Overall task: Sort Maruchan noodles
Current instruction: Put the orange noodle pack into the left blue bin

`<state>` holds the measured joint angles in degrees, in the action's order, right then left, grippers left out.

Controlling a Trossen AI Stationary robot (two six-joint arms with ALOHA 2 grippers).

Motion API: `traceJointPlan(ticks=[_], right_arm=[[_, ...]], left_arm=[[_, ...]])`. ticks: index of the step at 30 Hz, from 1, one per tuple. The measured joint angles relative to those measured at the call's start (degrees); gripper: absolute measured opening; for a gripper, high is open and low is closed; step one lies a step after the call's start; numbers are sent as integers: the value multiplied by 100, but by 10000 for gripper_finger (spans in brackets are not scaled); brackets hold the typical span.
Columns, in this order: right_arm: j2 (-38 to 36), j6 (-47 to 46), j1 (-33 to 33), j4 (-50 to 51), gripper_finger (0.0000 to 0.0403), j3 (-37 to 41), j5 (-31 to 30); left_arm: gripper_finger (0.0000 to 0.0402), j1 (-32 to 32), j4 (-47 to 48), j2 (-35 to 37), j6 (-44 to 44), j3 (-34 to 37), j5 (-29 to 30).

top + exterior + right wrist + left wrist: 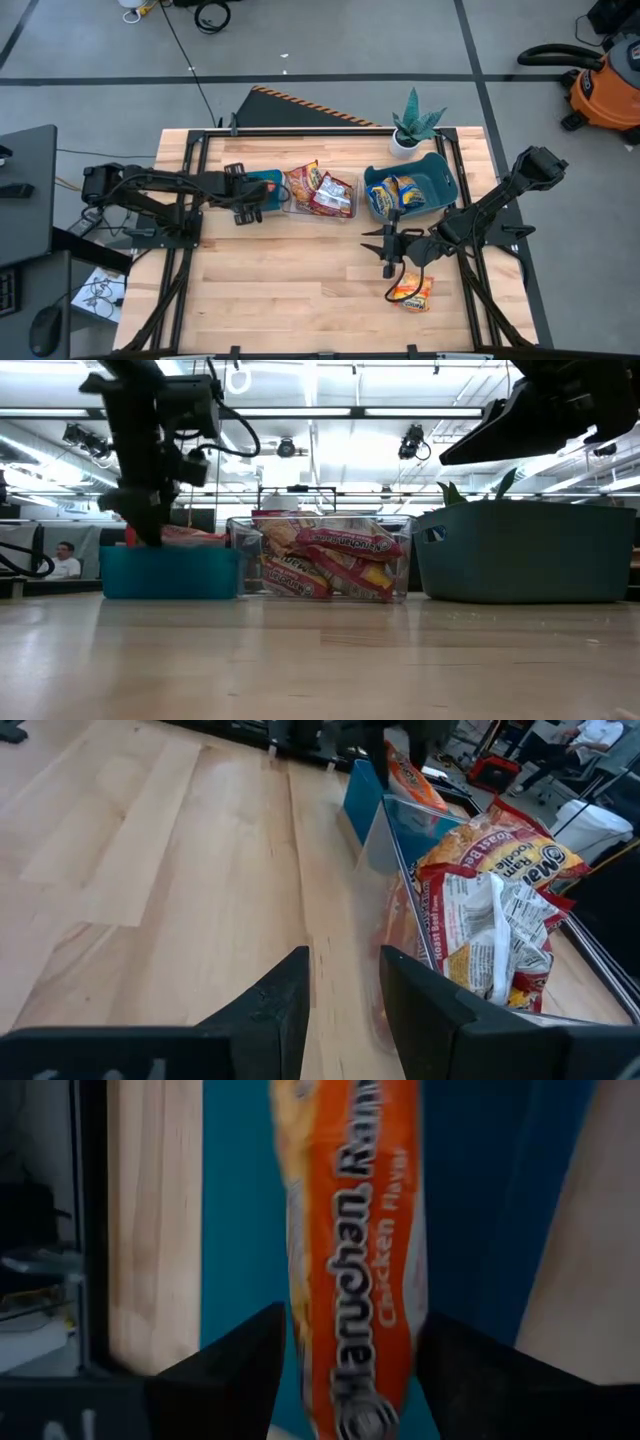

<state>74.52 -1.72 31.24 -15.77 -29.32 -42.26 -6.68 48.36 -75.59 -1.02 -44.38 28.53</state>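
Light was bright and even, coming from long ceiling tubes (400, 412) that glared white at twelve o'clock in the low view. The wooden table (300, 290) showed only soft, short shadows under the arms. In the left wrist view the orange packet (350, 1250) was smeared with blur, its lettering soft. The near tabletop in the low view was out of focus.

One camera looks straight down on the pale wooden table (300, 290); another sits level at tabletop height. Both share the clear plastic bin (320, 560) of packets. Wrist cameras look closely past dark fingers.
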Motion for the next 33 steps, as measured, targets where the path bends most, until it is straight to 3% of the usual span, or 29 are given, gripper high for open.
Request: traceJointPlan(ticks=[3,8,13,18,24,27,29,33], right_arm=[[0,0,-4,-6,129,0,11],[0,-1,-4,-6,129,0,14],[0,-28,4,-9,129,-2,125],[0,27,56,107,129,-3,411],[0,420,6,121,127,-346,517],[13,282,-151,346,125,-665,1096],[42,90,-228,760,124,-813,1612],[91,-649,-305,1480,124,-1025,1970]], left_arm=[[213,3,314,21,-9,-336,-208],[213,5,346,223,-152,-641,-1415],[213,-2,555,229,-620,-479,-1272],[207,492,-653,502,-1025,-458,-1630],[191,1319,-3040,629,-657,-470,-1195],[188,1659,-3549,460,-907,-478,-1176],[188,1883,-3346,405,-927,-444,-1195],[187,2196,-3384,226,-973,-455,-1177]])
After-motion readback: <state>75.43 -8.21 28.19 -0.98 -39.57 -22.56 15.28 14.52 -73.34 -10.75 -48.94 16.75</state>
